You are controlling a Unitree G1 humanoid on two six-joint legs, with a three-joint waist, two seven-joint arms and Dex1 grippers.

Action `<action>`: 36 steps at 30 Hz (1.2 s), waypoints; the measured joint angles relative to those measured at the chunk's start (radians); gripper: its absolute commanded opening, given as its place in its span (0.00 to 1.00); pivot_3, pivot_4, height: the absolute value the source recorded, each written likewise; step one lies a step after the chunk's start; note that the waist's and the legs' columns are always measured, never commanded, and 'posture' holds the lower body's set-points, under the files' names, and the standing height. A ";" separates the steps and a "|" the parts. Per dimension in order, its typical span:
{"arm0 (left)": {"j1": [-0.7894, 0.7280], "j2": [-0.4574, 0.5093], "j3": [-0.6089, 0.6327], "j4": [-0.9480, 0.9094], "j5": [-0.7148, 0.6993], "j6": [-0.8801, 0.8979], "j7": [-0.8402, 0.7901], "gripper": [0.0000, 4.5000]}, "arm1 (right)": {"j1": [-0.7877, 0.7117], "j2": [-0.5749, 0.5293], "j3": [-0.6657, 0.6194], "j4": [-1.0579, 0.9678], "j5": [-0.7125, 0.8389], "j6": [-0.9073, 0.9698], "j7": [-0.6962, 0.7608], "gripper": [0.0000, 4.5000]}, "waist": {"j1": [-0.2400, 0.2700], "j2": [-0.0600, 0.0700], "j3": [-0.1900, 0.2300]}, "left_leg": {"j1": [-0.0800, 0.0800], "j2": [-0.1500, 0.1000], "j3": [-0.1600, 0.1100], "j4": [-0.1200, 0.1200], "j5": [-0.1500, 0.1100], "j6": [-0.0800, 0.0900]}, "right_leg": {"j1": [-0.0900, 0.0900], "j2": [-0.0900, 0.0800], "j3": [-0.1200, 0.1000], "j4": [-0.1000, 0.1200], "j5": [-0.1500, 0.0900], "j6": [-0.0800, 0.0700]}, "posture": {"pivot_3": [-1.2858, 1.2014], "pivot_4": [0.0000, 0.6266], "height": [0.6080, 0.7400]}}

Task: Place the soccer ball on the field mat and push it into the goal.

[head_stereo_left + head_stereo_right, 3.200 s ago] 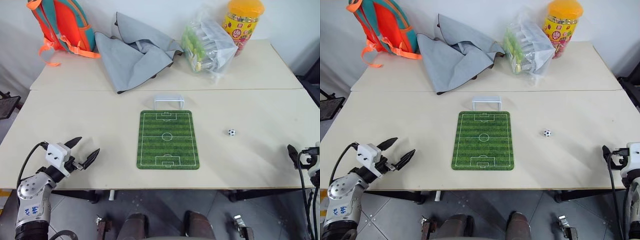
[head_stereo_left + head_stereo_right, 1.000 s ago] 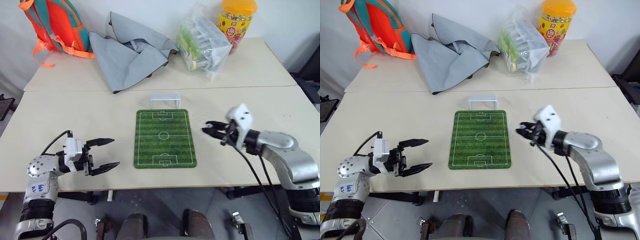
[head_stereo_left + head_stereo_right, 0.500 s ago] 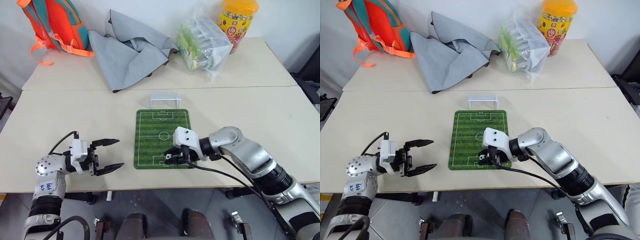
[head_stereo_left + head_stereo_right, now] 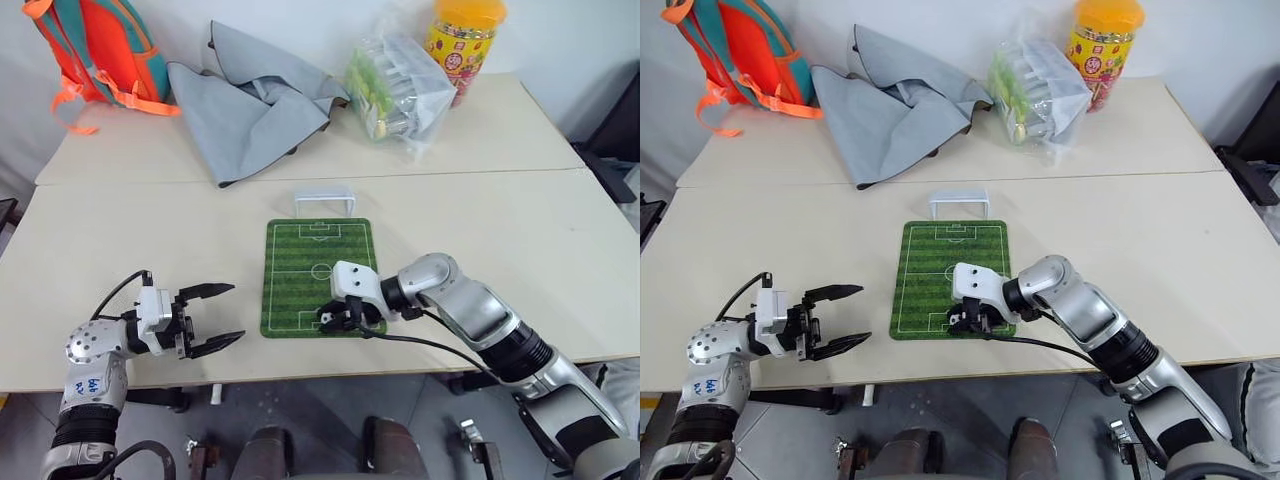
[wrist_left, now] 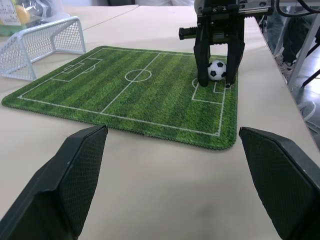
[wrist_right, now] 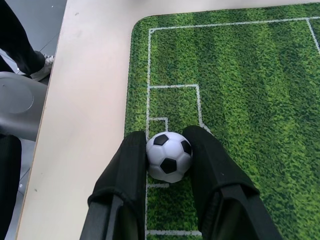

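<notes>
The right pincer grips the soccer ball between its two black fingers, low over the near penalty box of the field mat. The goal stands on the table at the mat's far end. The left pincer hovers wide open beside the mat.
</notes>
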 measured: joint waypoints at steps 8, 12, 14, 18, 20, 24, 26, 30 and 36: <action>0.008 0.000 0.000 -0.005 0.000 -0.002 0.014 1.00 | -0.036 0.044 -0.004 0.023 -0.008 -0.011 0.000 0.19 | 0.002 0.000 0.000 | 0.000 0.001 0.001 0.000 0.000 -0.001 | 0.000 0.001 0.000 0.000 0.000 0.000 | 0.52 0.24 1.00; 0.016 0.000 0.000 -0.022 0.000 -0.003 0.021 1.00 | -0.036 0.049 -0.005 0.049 -0.017 -0.017 0.000 0.19 | 0.003 0.000 0.000 | 0.000 0.001 0.001 0.000 0.000 -0.001 | 0.000 0.001 0.000 0.000 0.000 0.000 | 0.52 0.24 1.00; 0.016 0.000 0.000 -0.024 0.000 -0.003 0.024 1.00 | -0.036 0.056 -0.005 0.051 -0.017 -0.017 0.001 0.19 | 0.003 0.000 0.000 | 0.000 0.001 0.001 0.000 0.000 -0.001 | 0.000 0.001 0.000 0.000 0.000 0.000 | 0.52 0.24 1.00; 0.017 0.000 0.000 -0.027 0.000 -0.003 0.029 1.00 | -0.036 0.064 -0.005 0.054 -0.018 -0.018 0.006 0.19 | 0.001 0.000 0.000 | 0.000 0.001 0.001 0.000 -0.001 -0.001 | 0.000 0.001 0.000 0.000 0.000 0.000 | 0.52 0.24 1.00; 0.019 0.000 0.000 -0.030 0.000 -0.003 0.034 1.00 | -0.036 0.065 -0.005 0.062 -0.019 -0.020 0.007 0.19 | 0.002 0.000 0.000 | 0.000 0.002 0.001 0.000 -0.001 -0.001 | 0.000 0.001 0.000 0.000 0.000 0.000 | 0.52 0.24 1.00; 0.023 0.000 0.000 -0.030 0.000 -0.004 0.038 1.00 | -0.035 0.065 -0.005 0.071 -0.029 -0.026 0.012 0.19 | 0.002 0.000 0.000 | 0.000 0.002 0.001 0.000 -0.001 -0.001 | 0.000 0.001 0.000 0.000 0.000 0.000 | 0.52 0.24 1.00; 0.023 0.000 0.000 -0.030 0.000 -0.004 0.043 1.00 | -0.031 0.065 -0.005 0.075 -0.033 -0.037 0.014 0.19 | 0.002 0.000 0.000 | 0.000 0.002 0.001 0.000 -0.001 -0.001 | 0.000 0.001 0.000 0.000 0.000 0.000 | 0.52 0.24 1.00; 0.023 0.000 0.000 -0.030 0.000 -0.010 0.047 1.00 | -0.030 0.067 -0.005 0.081 -0.038 -0.048 0.016 0.19 | 0.002 0.000 0.000 | 0.000 0.002 0.001 0.000 -0.001 -0.001 | 0.000 0.002 0.000 0.000 0.000 0.000 | 0.52 0.24 1.00; 0.020 0.000 0.000 -0.029 0.000 -0.015 0.054 1.00 | -0.026 0.066 -0.005 0.082 -0.039 -0.059 0.019 0.19 | 0.002 0.000 0.000 | 0.000 0.002 0.001 0.000 -0.001 -0.001 | 0.000 0.002 0.000 0.000 0.000 0.000 | 0.52 0.24 1.00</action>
